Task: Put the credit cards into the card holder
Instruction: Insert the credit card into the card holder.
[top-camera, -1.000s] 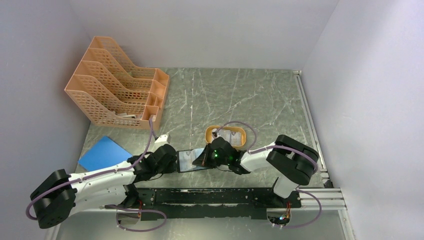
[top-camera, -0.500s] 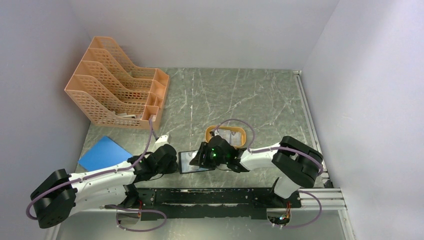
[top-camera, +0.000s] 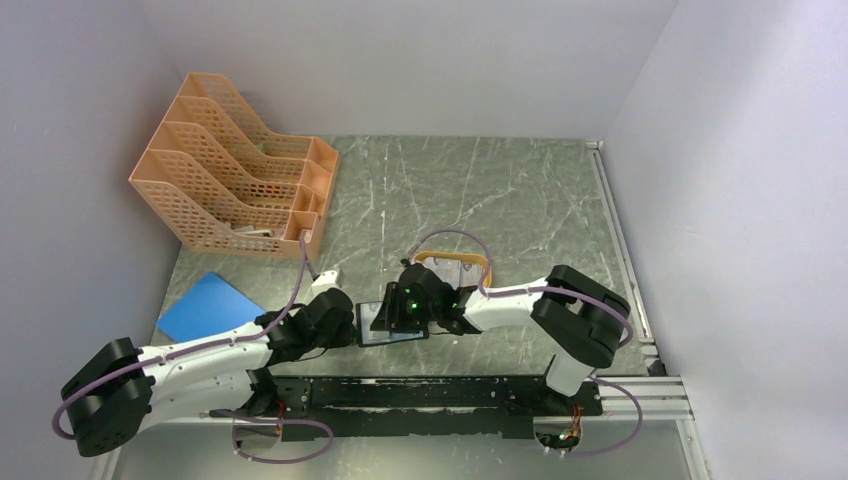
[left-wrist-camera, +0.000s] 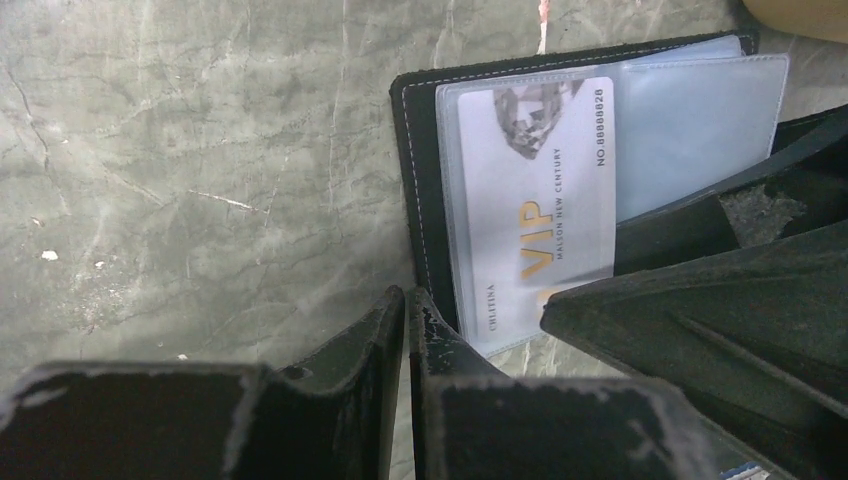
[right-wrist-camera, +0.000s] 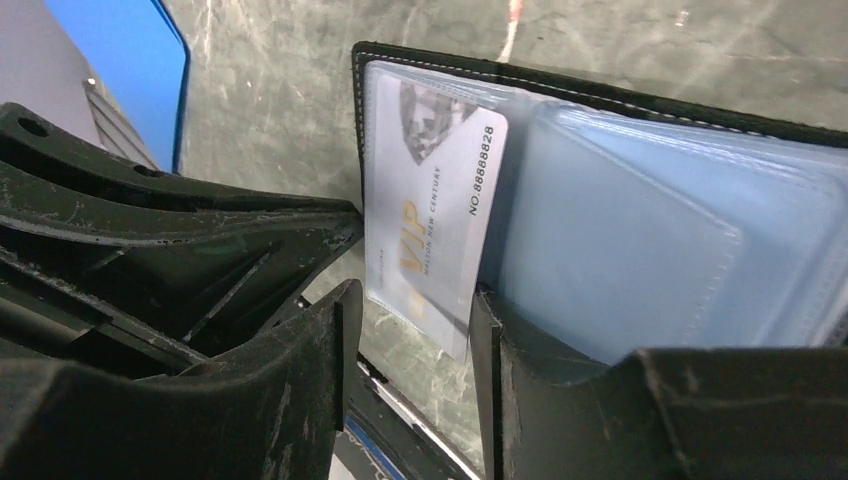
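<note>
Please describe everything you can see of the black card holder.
The card holder lies open and flat on the grey marbled table. It looks like black leather with pale stitching, and holds clear plastic pockets. A white VIP card sits partly in one pocket, its end sticking out between the fingers of the open right gripper.

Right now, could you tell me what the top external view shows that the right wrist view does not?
Only top external: the orange file racks and the orange tray. Only right wrist: the gold VIP lettering and the number printed on the credit card, which sits in a clear pocket. Both: the open card holder lying on the marble table, and the blue sheet.
</note>
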